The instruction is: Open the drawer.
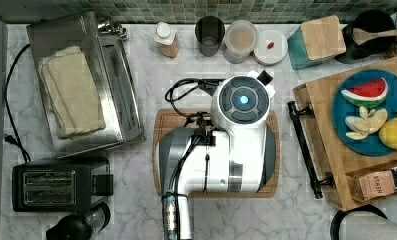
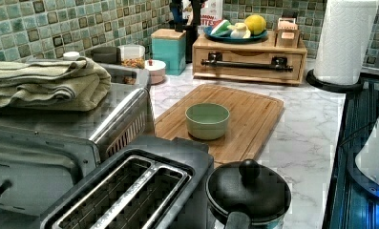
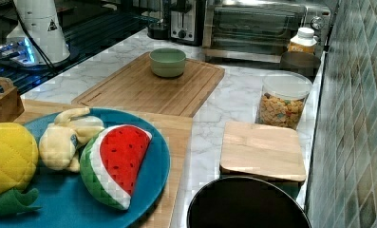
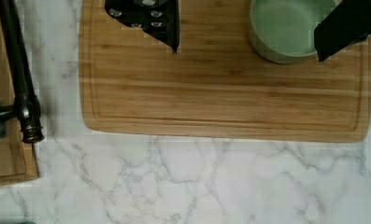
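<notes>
We're only at the approach: gripper (image 4: 246, 35) hangs wide open above the cutting board (image 4: 220, 93), drawer (image 2: 249, 59) handle (image 4: 17, 70) well off sideways, ungrabbed. Next we'd probably swing over.

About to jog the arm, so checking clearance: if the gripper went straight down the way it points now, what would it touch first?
Most likely the cutting board. The open gripper points down over it, one finger overlapping the green bowl, so that finger might hit the bowl's rim first; depth is unclear. The drawer handle lies off to the side.

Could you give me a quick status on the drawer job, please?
Tool open, high over the cutting board. Drawer shut, handle untouched. Green bowl below the tool; nothing blocking the handle.
</notes>
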`<control>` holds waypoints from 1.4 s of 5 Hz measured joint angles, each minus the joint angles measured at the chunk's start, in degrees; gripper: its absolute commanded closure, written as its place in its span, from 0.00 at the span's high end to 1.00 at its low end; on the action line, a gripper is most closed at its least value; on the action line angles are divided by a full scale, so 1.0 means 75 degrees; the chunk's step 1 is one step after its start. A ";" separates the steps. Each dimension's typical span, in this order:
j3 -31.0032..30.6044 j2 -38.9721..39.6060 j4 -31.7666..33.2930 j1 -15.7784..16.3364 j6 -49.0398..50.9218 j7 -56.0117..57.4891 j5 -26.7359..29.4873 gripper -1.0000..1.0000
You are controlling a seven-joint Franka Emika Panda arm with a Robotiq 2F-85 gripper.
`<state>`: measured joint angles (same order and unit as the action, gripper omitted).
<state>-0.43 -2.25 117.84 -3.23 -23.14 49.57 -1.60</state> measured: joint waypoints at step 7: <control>0.1695 -0.0371 0.2596 -0.1263 -0.3462 0.3059 -0.1371 1.00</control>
<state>12.28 -5.03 137.31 -12.70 -49.10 72.51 -11.88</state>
